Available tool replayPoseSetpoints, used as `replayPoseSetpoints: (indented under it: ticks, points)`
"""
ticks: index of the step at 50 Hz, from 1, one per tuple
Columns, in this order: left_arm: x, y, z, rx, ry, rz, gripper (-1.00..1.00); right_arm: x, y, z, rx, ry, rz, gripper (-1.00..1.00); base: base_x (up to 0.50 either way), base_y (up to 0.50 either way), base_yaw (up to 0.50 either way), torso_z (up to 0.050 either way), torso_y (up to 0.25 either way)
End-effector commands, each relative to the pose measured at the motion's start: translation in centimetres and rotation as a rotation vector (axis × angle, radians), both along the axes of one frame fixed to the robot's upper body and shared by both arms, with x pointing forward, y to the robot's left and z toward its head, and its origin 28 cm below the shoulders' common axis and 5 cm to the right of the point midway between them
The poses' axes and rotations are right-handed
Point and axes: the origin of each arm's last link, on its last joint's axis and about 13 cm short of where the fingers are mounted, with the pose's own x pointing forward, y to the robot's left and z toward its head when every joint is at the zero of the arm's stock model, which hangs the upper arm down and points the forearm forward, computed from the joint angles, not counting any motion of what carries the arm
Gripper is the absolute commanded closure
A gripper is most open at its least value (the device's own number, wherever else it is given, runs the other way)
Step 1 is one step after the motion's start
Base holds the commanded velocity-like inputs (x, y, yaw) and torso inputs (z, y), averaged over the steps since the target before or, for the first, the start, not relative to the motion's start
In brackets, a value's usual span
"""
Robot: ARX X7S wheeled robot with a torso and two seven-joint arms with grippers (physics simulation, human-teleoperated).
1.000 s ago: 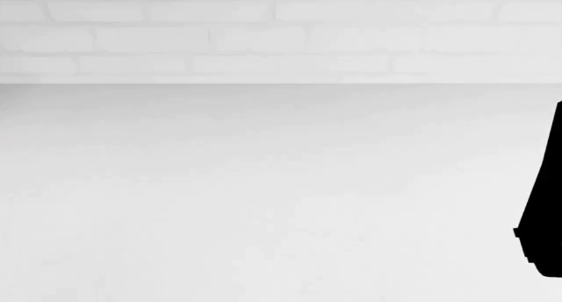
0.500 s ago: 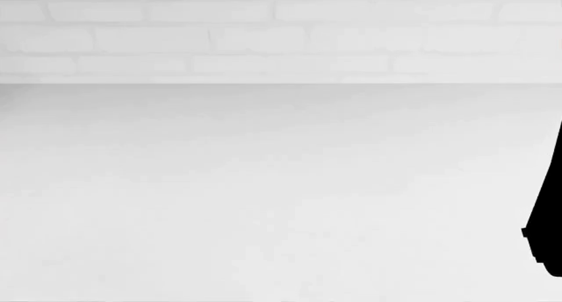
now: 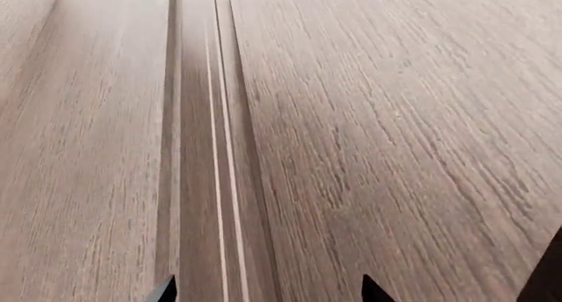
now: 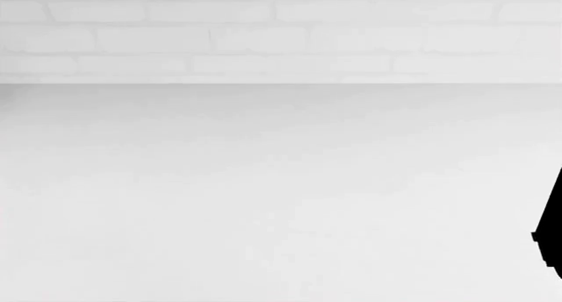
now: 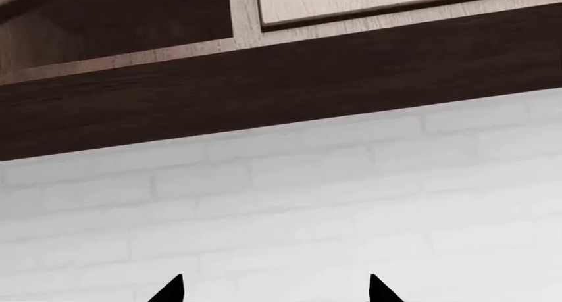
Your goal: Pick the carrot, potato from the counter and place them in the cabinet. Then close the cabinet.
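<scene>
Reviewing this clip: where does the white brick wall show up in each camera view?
Head view: the brick wall spans the top strip, behind the counter.
Right wrist view: the wall fills the lower half, beneath the dark wooden cabinet.
Left wrist view: not in it; only wood-grain panels show.
Shared landmark: the brick courses link the head and right wrist views; wood grain links the two wrist views.

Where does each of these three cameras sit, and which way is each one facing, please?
Head view: on the robot's head, looking down over the counter to the brick wall; a dark arm part shows.
Left wrist view: near the left claw, facing wood-grain cabinet panels.
Right wrist view: near the right claw, facing the brick wall under the cabinet.
Head and right wrist views share the wall.
</scene>
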Motion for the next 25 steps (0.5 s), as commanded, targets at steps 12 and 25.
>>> replayPoseSetpoints:
  ticks: [12,25]
  points:
    - [6.6,-6.4,-4.5,0.136,0.264,-0.276,-1.0,-0.3,-0.2,-0.1,0.007,-0.004,0.003,-1.0,0.0,0.0,0.0,0.0,0.0]
    - [9.5,-7.5,-6.6,0.152,0.345,-0.252,-1.0,0.5,0.0,-0.5,0.007,0.002,0.001,-1.0,0.0,0.0,0.0,0.0,0.0]
